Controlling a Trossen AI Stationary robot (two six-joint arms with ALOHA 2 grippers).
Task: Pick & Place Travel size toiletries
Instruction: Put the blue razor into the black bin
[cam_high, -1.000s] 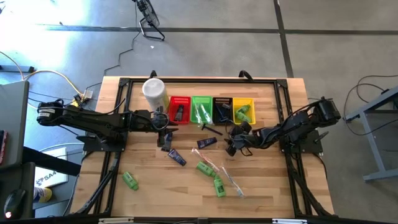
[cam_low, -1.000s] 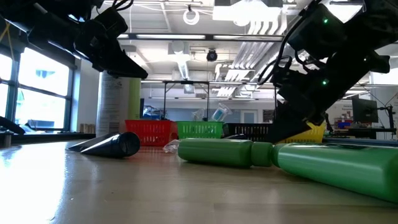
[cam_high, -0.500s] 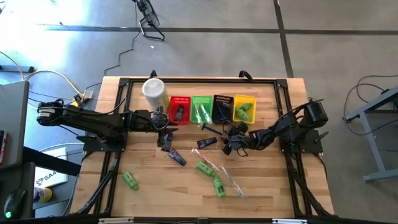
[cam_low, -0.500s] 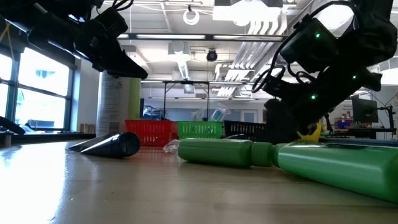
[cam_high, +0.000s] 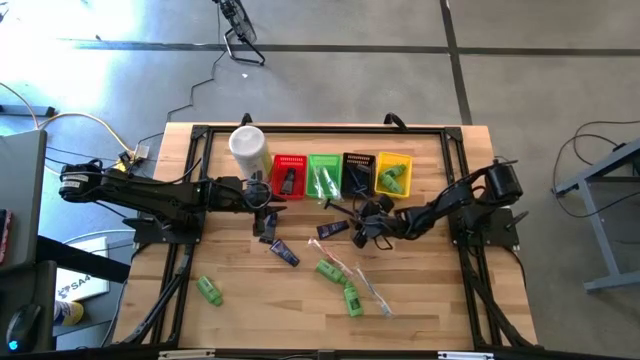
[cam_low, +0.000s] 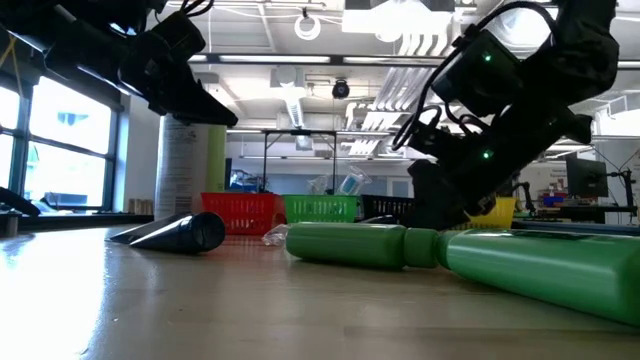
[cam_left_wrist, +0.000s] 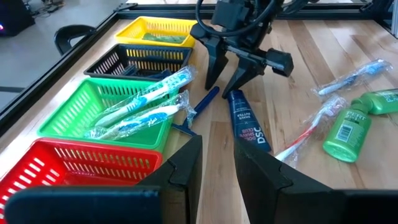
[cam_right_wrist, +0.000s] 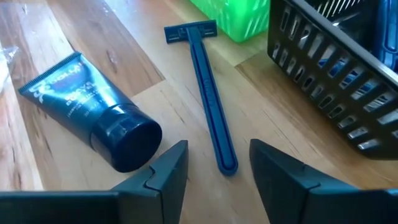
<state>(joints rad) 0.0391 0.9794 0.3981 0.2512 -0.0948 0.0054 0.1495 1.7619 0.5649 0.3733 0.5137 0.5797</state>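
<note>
Razor (cam_right_wrist: 208, 102) handle tip between pincer fingers

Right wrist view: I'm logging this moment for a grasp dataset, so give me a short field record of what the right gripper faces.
right gripper: fingers open, straddling the razor's handle end
blue razor: flat on the table, head by the green basket
navy tube: lying beside the razor, cap toward the gripper
black basket: on the razor's other side
left gripper: parted, empty, near the red basket

A white canister (cam_high: 248, 148) is stood just beside the red basket (cam_high: 289, 176), followed by green (cam_high: 323, 176), black (cam_high: 357, 173) and yellow (cam_high: 392, 175) baskets.
</note>
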